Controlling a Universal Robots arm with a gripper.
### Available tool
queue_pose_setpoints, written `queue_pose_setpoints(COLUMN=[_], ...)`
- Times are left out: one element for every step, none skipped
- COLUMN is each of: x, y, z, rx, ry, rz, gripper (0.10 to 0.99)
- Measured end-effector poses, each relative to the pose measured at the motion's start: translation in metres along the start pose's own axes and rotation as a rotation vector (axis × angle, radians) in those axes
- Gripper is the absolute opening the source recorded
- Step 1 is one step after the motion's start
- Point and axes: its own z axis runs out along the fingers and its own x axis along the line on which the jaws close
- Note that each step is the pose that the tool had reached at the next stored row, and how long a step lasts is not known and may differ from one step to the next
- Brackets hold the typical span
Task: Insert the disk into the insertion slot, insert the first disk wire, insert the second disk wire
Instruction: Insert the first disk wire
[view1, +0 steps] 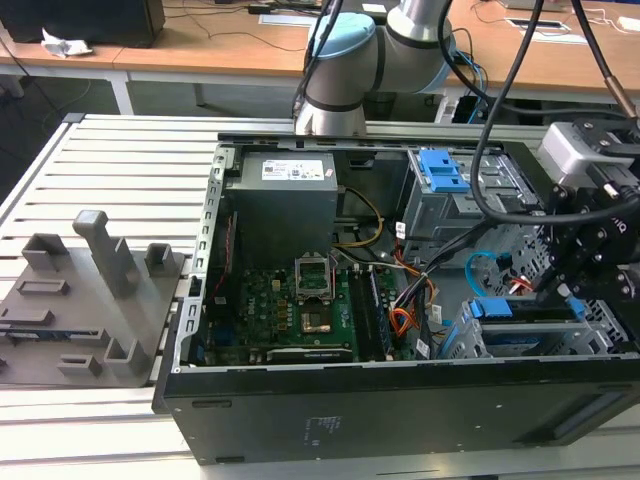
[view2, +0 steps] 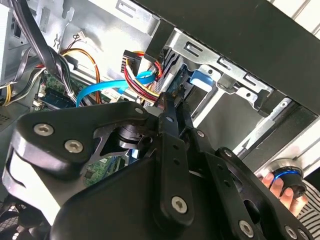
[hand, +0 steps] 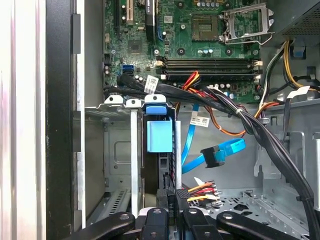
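While the disk (hand: 160, 136) sits in the insertion slot (hand: 134, 160), the hand (hand: 169, 200), fingers narrow on what looks like the first disk wire (hand: 202, 189) plug, works step two, which likely needs square alignment; the second disk wire (hand: 220, 152) hangs loose nearby.

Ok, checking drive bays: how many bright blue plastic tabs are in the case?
3. One latch on the tall drive box at the far side; two on the disk, in the insertion slot. Cables may hide more.
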Motion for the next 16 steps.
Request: queue_pose_setpoints(x=[0.0000, 0.0000, 0.0000, 0.0001, 0.0001, 0.0001, 0.0003, 0.0007, 0.0011, 0.0015, 0.0017, 0.0017, 0.0017, 0.0017, 0.0016, 0.0017], y=[0.0000, -0.0001, -0.0001, -0.0002, -0.0003, -0.0005, -0.0005, -0.0006, -0.0006, -0.0007, -0.0006, -0.0006, -0.0006, -0.0006, -0.0006, -0.0005], z=[0.0011, 0.0016, 0.0024, 0.0025, 0.0027, 0.0033, 0.0038, 0.0045, 0.0051, 0.0057, 0.0059, 0.0059, 0.0066, 0.0065, 0.0060, 0.0043], rx=[0.000, 0.000, 0.000, 0.000, 0.000, 0.000, 0.000, 0.000, 0.000, 0.000, 0.000, 0.000, -0.001, 0.000, 0.000, 0.000], ry=[-0.0012, -0.0018, -0.0031, -0.0033, -0.0040, -0.0060, -0.0068, -0.0075, -0.0076, -0.0080, -0.0082, -0.0081, -0.0097, -0.0092, -0.0084, -0.0079], rz=[0.000, 0.000, 0.000, 0.000, 0.000, 0.000, 0.000, 0.000, 0.000, 0.000, 0.000, 0.000, 0.000, 0.000, 0.000, 0.000], gripper=[0.176, 0.176, 0.176, 0.176, 0.176, 0.176, 0.176, 0.176, 0.176, 0.176, 0.176, 0.176, 0.176, 0.188, 0.251, 0.251])
